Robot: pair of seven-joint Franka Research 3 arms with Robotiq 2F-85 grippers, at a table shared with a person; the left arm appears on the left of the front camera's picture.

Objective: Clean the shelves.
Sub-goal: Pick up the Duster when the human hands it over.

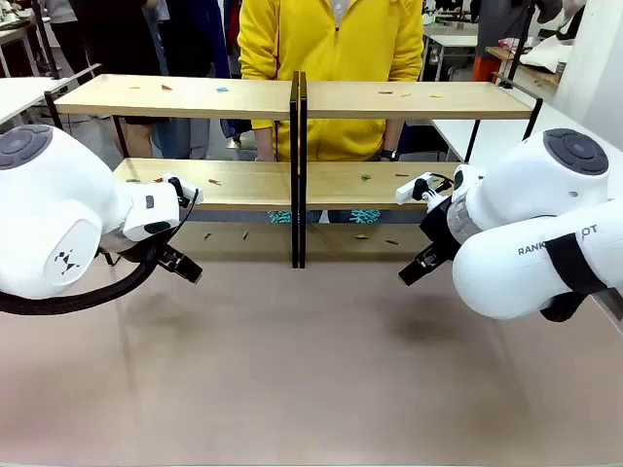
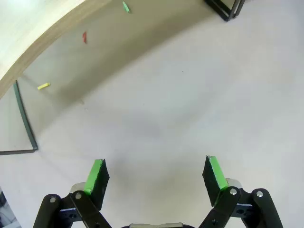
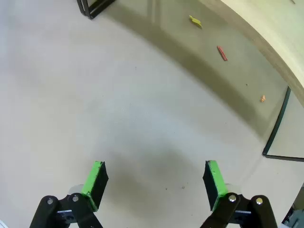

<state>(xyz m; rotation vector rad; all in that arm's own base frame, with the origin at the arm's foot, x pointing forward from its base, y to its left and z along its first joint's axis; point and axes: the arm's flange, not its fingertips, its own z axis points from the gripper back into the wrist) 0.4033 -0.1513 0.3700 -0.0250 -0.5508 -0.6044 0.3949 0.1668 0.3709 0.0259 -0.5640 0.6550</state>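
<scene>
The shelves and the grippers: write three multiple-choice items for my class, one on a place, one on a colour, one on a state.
1. Where do the small scraps lie?
A. on both boards of the shelves and on the table beneath
B. in a bin
C. in a bowl

2. What colour top does the person behind the shelves wear?
A. red
B. yellow
C. white

3. How do the left gripper and the right gripper stand?
A. both shut on a cloth
B. one shut on a scrap
C. both open, holding nothing

Answers:
1 A: scraps dot each board and the table under them.
2 B: the top is plainly yellow.
3 C: each wrist view shows the jaws wide apart over bare table.
</scene>
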